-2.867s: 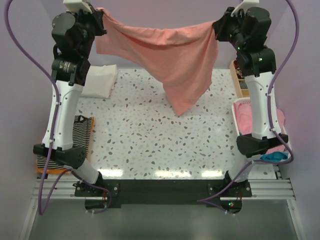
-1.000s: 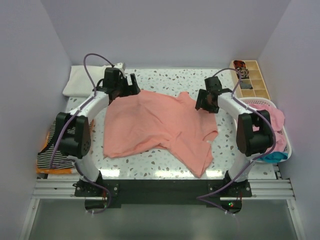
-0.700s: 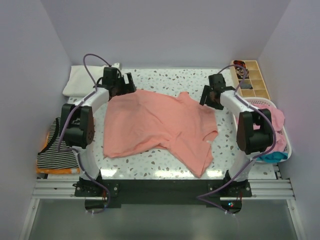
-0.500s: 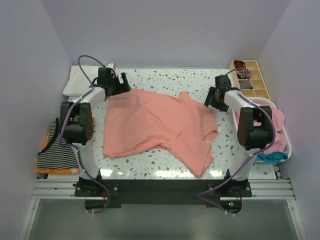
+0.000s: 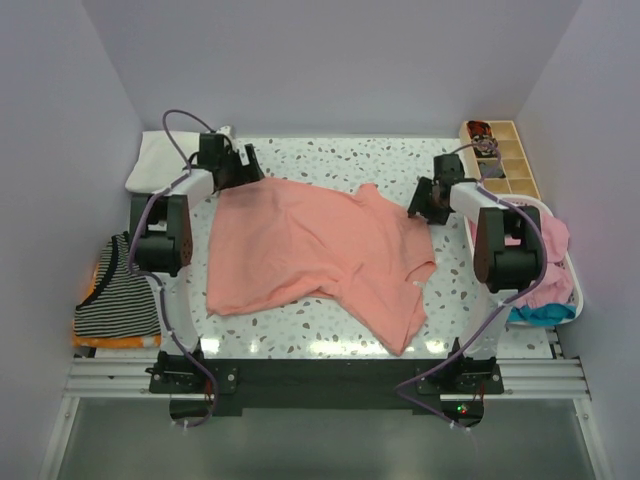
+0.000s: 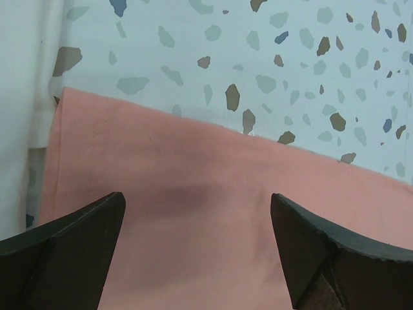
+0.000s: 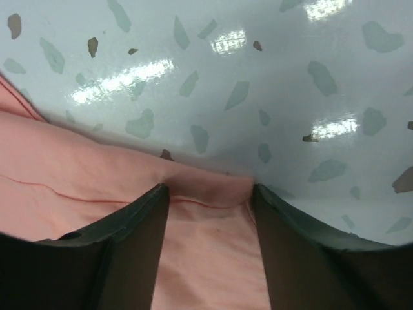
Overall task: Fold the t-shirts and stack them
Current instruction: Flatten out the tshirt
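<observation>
The salmon-pink t-shirt (image 5: 320, 250) lies spread and rumpled on the speckled table (image 5: 330, 160), one part trailing toward the near edge. My left gripper (image 5: 238, 166) is open wide just over the shirt's far left corner (image 6: 193, 213), with nothing between its fingers (image 6: 77, 239). My right gripper (image 5: 424, 204) is at the shirt's far right edge. Its jaws are partly open and straddle a bunched hem of the shirt (image 7: 206, 194), the fingers (image 7: 135, 239) resting on the cloth. A folded white t-shirt (image 5: 160, 165) lies at the back left, a striped one (image 5: 125, 300) at the left.
A white basket (image 5: 563, 300) at the right holds pink (image 5: 550, 240) and teal (image 5: 545, 313) cloth. A wooden compartment box (image 5: 505, 160) stands at the back right. The white shirt's edge (image 6: 26, 97) lies just left of my left gripper.
The shirt, first held hanging between both raised grippers, now lies on the table. Both arms have come down toward the far corners. The right jaws are closing around the hem.
</observation>
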Action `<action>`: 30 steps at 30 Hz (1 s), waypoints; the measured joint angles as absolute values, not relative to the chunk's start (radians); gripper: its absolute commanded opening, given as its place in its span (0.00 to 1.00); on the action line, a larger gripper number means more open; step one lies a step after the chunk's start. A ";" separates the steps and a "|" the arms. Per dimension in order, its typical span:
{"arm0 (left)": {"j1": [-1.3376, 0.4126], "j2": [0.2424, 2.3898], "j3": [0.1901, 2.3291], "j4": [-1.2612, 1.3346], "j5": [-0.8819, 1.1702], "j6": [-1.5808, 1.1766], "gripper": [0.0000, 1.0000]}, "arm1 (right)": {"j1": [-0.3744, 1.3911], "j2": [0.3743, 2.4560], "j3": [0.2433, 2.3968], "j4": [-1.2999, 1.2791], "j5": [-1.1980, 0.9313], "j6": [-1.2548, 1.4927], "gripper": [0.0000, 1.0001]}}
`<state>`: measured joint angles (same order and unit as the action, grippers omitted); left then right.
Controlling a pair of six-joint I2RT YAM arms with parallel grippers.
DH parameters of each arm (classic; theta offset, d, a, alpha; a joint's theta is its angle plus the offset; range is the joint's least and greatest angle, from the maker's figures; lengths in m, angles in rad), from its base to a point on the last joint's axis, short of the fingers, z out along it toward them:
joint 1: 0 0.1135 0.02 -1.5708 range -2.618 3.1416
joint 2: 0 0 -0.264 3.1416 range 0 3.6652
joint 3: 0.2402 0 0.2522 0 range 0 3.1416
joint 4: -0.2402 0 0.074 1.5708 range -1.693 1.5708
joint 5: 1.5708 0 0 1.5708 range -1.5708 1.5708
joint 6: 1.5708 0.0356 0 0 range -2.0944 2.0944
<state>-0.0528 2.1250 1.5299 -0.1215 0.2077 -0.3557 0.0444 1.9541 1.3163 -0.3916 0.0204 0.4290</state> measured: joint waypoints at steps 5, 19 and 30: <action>-0.052 2.150 1.530 -0.123 0.226 -0.356 1.00 | 0.042 1.968 1.302 -0.350 -0.086 0.432 0.00; -0.052 2.154 1.480 -0.054 0.276 -0.360 1.00 | 0.192 1.785 1.265 -0.338 -0.427 0.279 0.00; -0.052 2.153 1.474 -0.042 0.292 -0.366 1.00 | 0.601 1.571 0.942 -0.490 -0.505 0.265 0.66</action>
